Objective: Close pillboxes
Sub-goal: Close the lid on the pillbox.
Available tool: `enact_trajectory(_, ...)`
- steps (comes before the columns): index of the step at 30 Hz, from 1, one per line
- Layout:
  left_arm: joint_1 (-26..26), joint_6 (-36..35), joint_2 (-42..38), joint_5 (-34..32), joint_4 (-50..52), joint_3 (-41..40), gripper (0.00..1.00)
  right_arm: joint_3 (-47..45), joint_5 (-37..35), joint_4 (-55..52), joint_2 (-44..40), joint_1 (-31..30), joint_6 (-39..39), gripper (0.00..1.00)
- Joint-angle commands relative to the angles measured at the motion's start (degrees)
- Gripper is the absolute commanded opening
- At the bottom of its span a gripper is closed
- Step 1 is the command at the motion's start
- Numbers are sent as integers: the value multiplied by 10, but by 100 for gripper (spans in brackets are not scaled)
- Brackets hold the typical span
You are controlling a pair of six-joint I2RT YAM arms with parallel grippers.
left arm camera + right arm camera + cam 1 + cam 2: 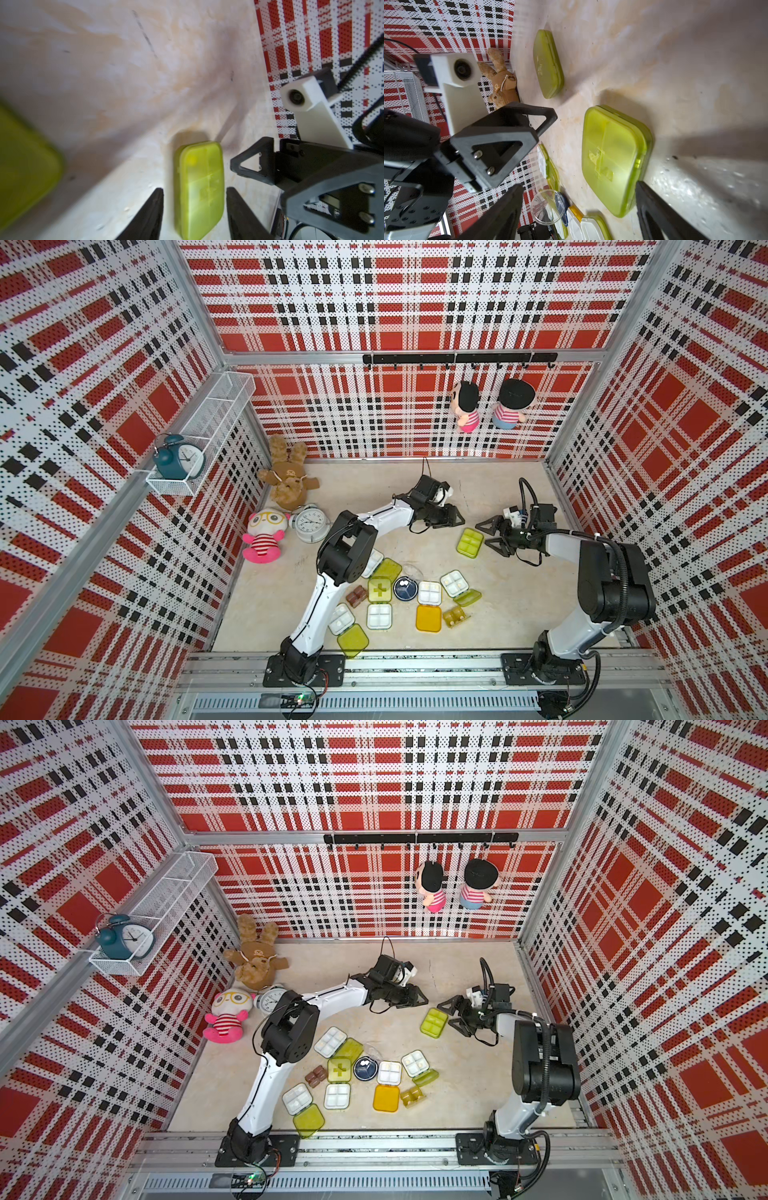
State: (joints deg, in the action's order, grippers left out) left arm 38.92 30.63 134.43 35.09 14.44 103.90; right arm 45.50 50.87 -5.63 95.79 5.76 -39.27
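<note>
Lying flat on the pale desk point(519, 605) between the two tools, the square translucent lime plastic pillbox point(470, 542) looks already shut. Left tool point(194, 189) stands partly open and right tool point(482, 536) wide open; neither holds anything. Such a case is likely light, stiff and slick, apt to skate; grip opposite side edges. Open white-trayed pillboxes point(429, 592) wait in a cluster well apart.

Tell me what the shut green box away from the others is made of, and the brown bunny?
The green pillbox looks like smooth, glossy, see-through plastic: its divider walls show through the lid. The brown bunny looks like fuzzy plush fabric, probably stuffed: its surface is nubbly and its limbs lie floppy.
</note>
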Motion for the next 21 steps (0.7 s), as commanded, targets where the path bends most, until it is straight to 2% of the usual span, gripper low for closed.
enact_trajectory(1, 6, 5, 26, 21, -12, 11, 51, 5, -15, -21, 6, -3, 19, 84)
enact_trajectory(9, 18, -24, 49, 7, 17, 11, 50, 3, -17, -17, 16, -3, 14, 82)
enact_trajectory(21, 22, -36, 58, -3, 34, 10, 47, -2, -17, 0, 40, -8, 3, 72)
